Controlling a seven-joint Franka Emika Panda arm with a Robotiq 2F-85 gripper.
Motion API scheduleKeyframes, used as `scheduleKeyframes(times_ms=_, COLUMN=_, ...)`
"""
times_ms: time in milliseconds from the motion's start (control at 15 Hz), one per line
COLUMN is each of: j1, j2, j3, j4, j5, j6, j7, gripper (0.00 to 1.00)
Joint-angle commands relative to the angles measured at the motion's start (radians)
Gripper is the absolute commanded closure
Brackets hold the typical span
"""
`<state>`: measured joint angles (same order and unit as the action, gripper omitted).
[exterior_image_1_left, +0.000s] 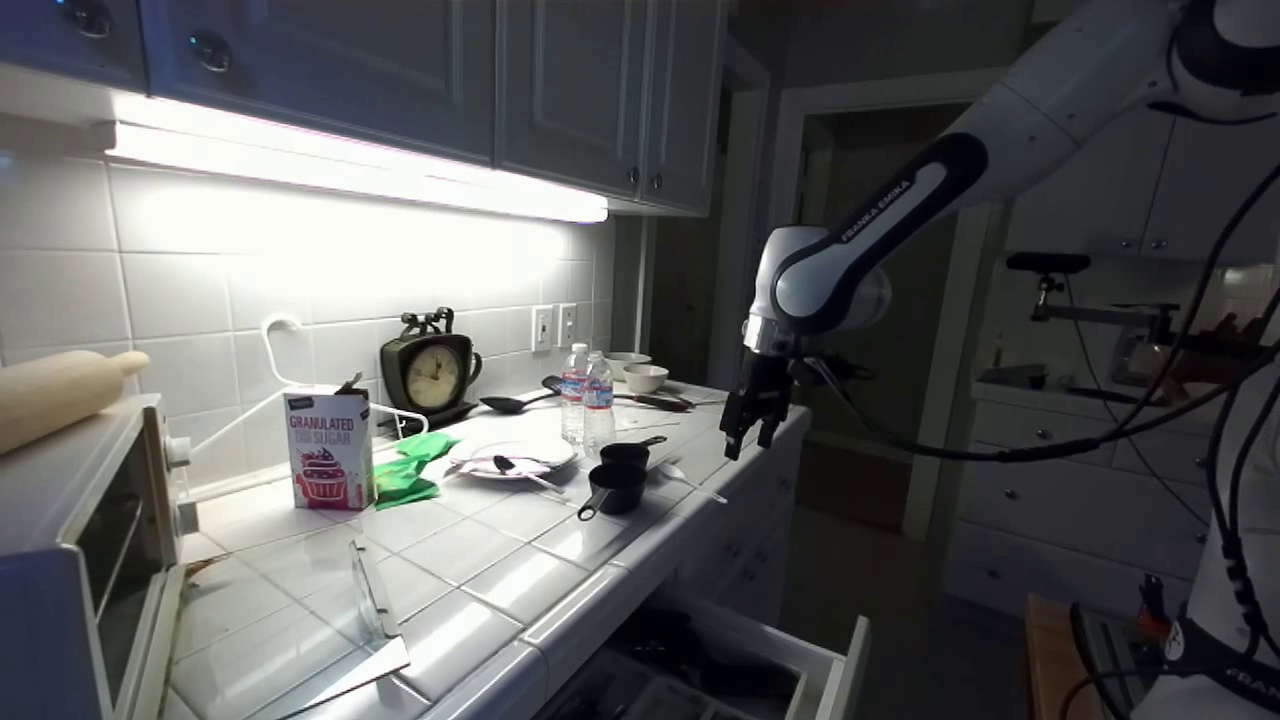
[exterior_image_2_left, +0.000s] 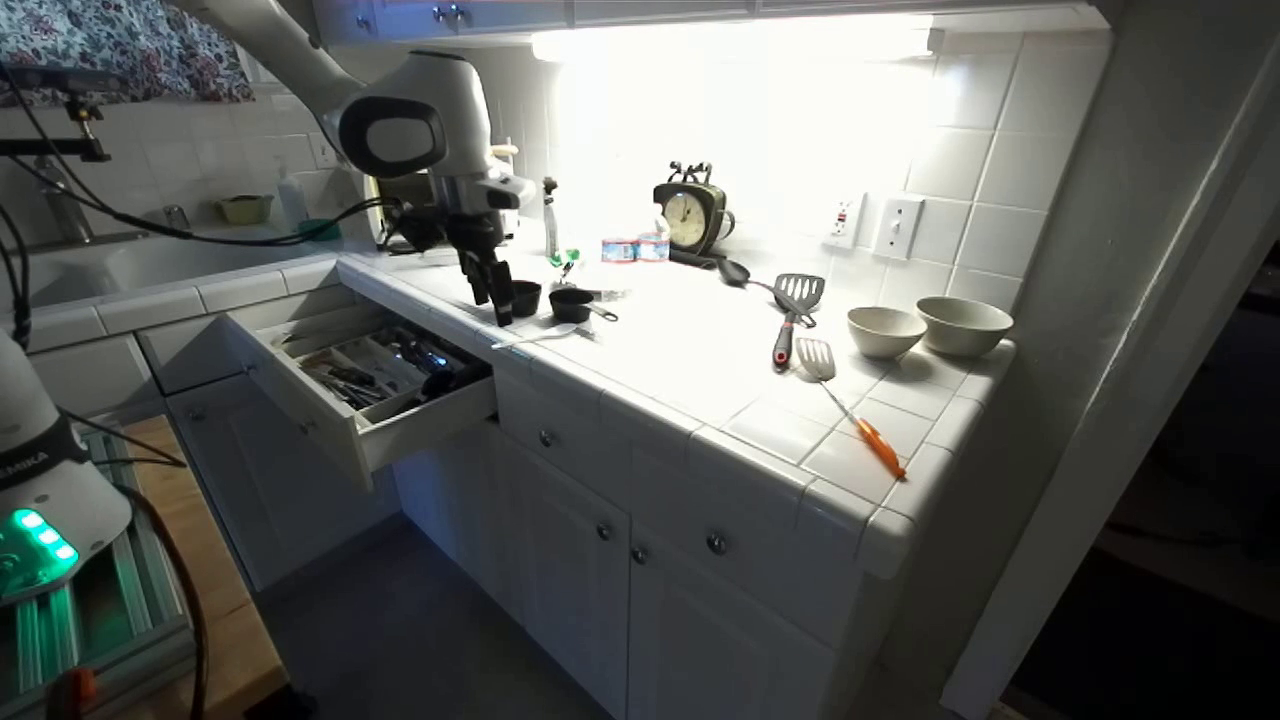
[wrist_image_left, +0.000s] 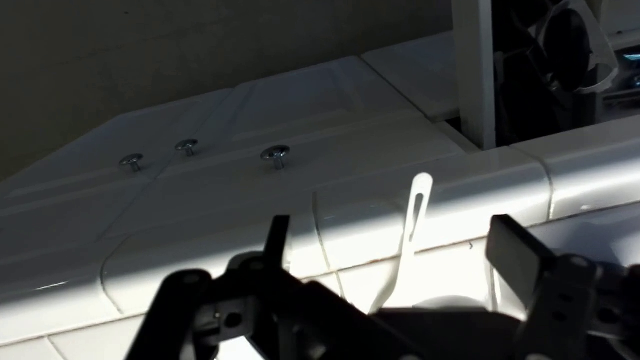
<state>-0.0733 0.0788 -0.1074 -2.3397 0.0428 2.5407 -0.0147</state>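
My gripper (exterior_image_1_left: 748, 447) is open and empty, with its fingers pointing down above the front edge of the white tiled counter. It also shows in an exterior view (exterior_image_2_left: 491, 308). In the wrist view its fingers (wrist_image_left: 390, 225) stand wide apart. A white spoon-like utensil (wrist_image_left: 417, 200) with a slotted handle lies below and between them; its far end is hidden by the gripper. The utensil shows in both exterior views (exterior_image_1_left: 693, 484) (exterior_image_2_left: 540, 335), nearest to the gripper. Two black measuring cups (exterior_image_1_left: 617, 488) (exterior_image_2_left: 572, 305) stand beside it on the counter.
An open drawer (exterior_image_2_left: 300, 405) with cutlery juts out below the counter. Behind the cups are a white plate (exterior_image_1_left: 530, 447), water bottles (exterior_image_1_left: 598, 410), a green bag (exterior_image_1_left: 405, 485) and a sugar box (exterior_image_1_left: 330, 455). Bowls (exterior_image_2_left: 885, 333) and an orange-handled spatula (exterior_image_2_left: 878, 447) lie further along.
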Motion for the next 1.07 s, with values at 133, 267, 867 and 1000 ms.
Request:
scheduleKeyframes(times_ms=133, j1=-0.009, j2=0.129, j3=0.025, j4=0.083, j5=0.03, j6=0.042, j7=-0.017, gripper=0.0)
scheduleKeyframes(times_ms=267, j1=-0.013, j2=0.152, j3=0.035, j4=0.089, j5=0.05, j6=0.064, j7=-0.021, gripper=0.0)
scheduleKeyframes(times_ms=867, j1=-0.009, j2=0.178, j3=0.051, j4=0.08, j5=0.086, j6=0.078, j7=0.035, gripper=0.0)
scheduleKeyframes(times_ms=1000, j1=-0.01, j2=0.186, j3=0.05, j4=0.082, j5=0.085, j6=0.081, j7=0.038, gripper=0.0)
